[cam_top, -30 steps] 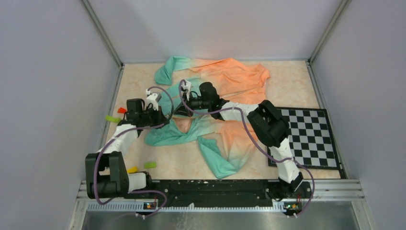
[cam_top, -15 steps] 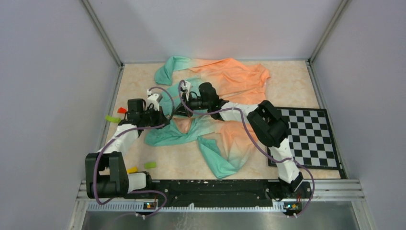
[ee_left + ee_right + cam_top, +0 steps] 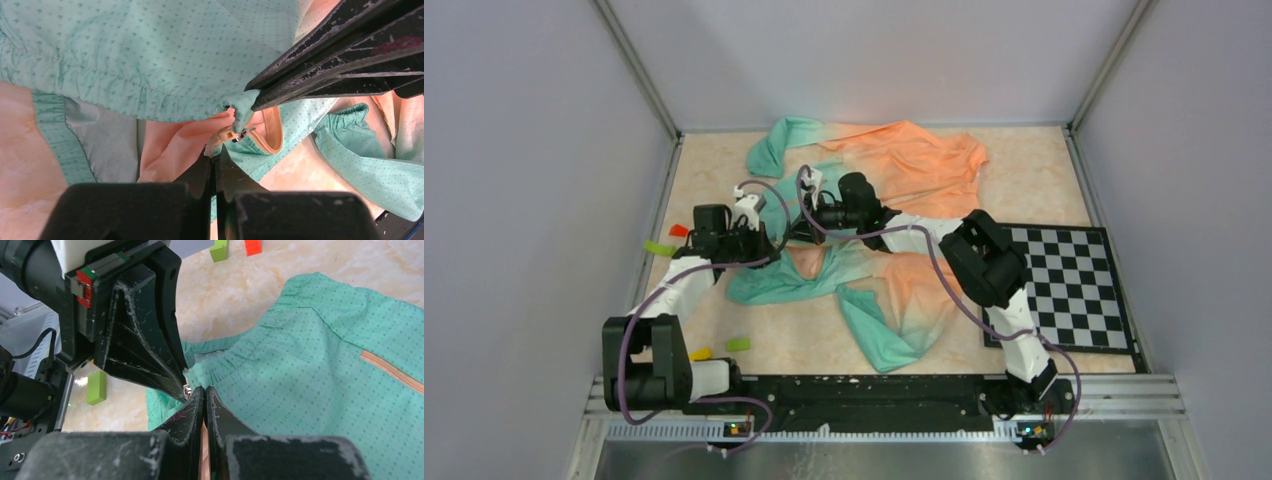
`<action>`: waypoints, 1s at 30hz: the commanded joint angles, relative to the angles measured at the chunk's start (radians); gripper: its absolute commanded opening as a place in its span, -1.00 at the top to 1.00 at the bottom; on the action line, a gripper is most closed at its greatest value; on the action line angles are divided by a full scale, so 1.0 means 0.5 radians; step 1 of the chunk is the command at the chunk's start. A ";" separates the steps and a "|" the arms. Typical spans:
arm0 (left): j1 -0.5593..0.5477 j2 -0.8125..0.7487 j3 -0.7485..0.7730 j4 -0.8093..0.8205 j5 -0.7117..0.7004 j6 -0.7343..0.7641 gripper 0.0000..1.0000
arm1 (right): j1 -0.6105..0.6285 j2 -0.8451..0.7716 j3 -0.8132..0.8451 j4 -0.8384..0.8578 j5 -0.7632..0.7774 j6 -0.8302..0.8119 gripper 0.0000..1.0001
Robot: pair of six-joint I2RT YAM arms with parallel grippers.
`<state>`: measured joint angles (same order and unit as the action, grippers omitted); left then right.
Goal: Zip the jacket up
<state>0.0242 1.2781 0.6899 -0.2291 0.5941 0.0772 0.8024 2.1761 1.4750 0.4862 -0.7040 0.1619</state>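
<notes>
Left gripper (image 3: 215,152) is shifting only slightly since a second ago. It and the right gripper (image 3: 202,389) are both clamping shut on the jacket's (image 3: 924,160) teal edge beside the zipper (image 3: 235,134), tips nearly meeting. Jacket is lying crumpled across the table (image 3: 714,160).

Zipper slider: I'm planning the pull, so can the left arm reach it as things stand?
Probably yes: the zipper slider lies uncovered just beyond the left pincer, which is shut on the jacket; the right pincer pinches fabric beside it, not over it.
</notes>
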 commanded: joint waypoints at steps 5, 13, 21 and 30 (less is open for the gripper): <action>-0.015 0.051 0.098 0.015 0.018 -0.013 1.00 | 0.033 -0.106 0.078 0.206 -0.031 0.172 1.00; -0.022 0.038 0.080 0.047 0.051 -0.025 1.00 | 0.031 -0.082 0.056 0.372 0.056 0.364 1.00; -0.036 -0.014 0.073 0.053 0.078 -0.026 1.00 | 0.017 0.025 0.089 0.558 -0.014 0.614 1.00; -0.033 -0.166 0.017 0.082 0.030 -0.120 0.76 | -0.028 0.099 0.093 0.674 -0.143 0.654 1.00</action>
<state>0.0158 1.2404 0.7078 -0.2047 0.6041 0.0483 0.7933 2.2097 1.4746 0.7177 -0.7326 0.4652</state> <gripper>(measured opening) 0.060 0.007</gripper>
